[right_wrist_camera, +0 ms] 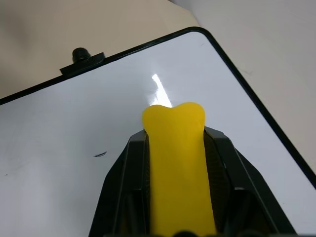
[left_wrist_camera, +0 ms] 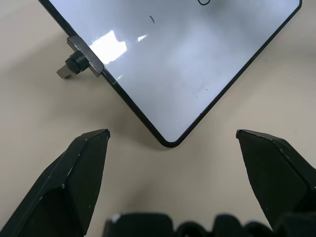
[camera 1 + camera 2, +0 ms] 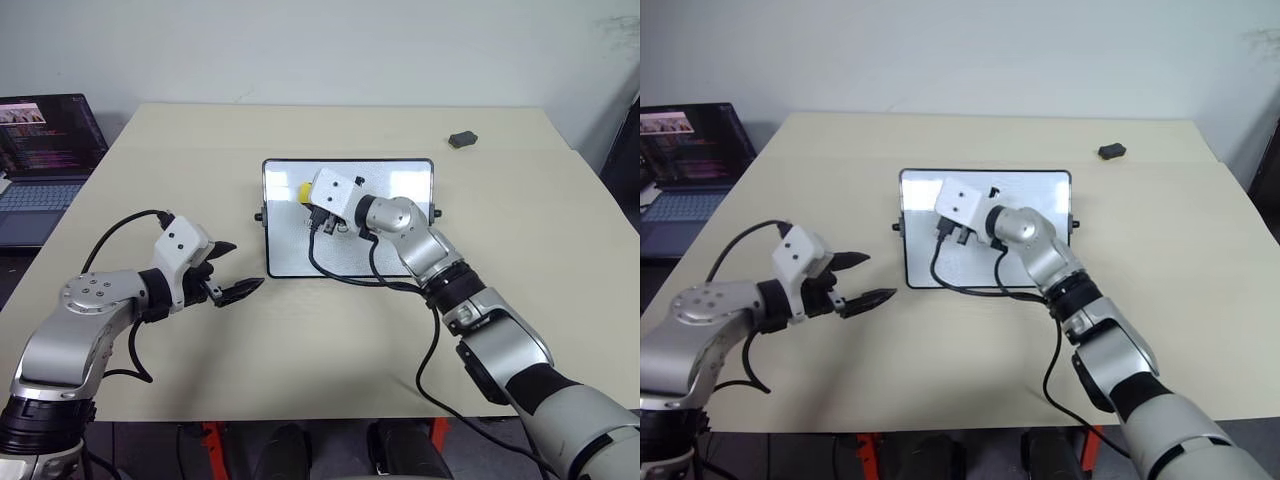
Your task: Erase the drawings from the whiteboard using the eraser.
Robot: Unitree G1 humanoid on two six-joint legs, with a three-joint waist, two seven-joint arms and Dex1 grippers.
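The whiteboard [image 3: 400,185] lies flat in the middle of the table, with black knobs on its short sides. My right gripper [image 3: 303,192] hovers over the board's far left part, shut on the yellow eraser [image 1: 175,148], whose tip sticks out past the fingers. Of the drawings, a short dark stroke [image 1: 100,154] shows beside the eraser, and a small tick [image 2: 152,19] and part of a loop [image 2: 205,2] show in the left wrist view. The wrist hides the rest. My left gripper [image 3: 243,266] is open and empty, just off the board's near left corner [image 2: 168,140].
An open laptop [image 3: 45,150] sits off the table's left side. A small dark grey lump [image 3: 462,139] lies at the back right. Black cables [image 3: 340,277] from my right wrist trail over the board's front edge.
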